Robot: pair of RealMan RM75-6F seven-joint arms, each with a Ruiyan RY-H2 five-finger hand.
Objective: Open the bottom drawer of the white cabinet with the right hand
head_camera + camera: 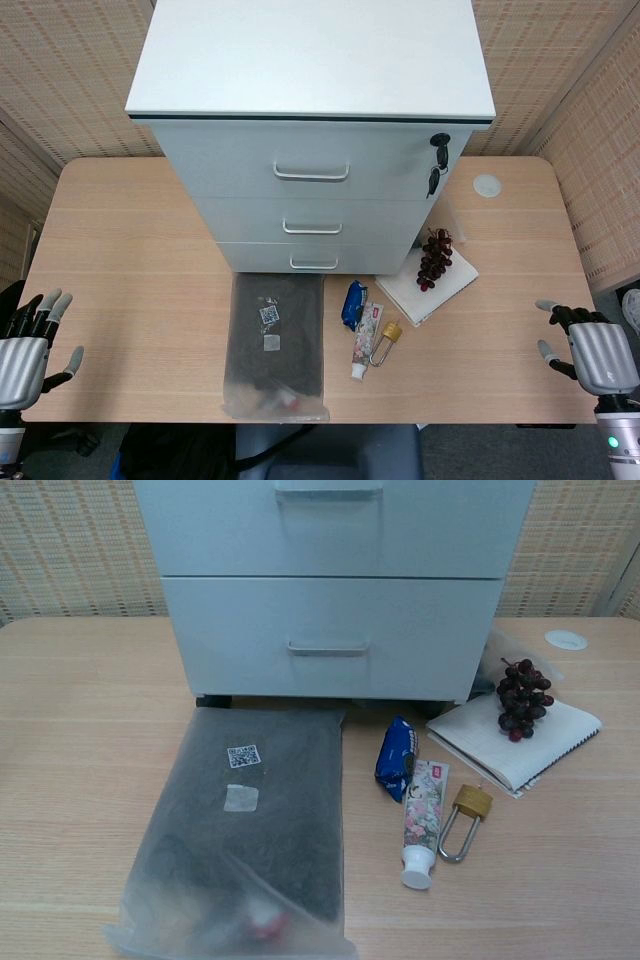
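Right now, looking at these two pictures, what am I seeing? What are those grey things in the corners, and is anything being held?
Those are a robot's two mechanical hands: its left hand and right hand, both with fingers apart and holding nothing. The upper picture comes from a camera in the robot's head, looking down; the other comes from its chest, lower and closer, and shows no hands. On the table stands a white cabinet whose bottom drawer is shut. In front lie a frosted plastic bag, a blue packet, a small tube, a brass padlock, and grapes on a notebook.
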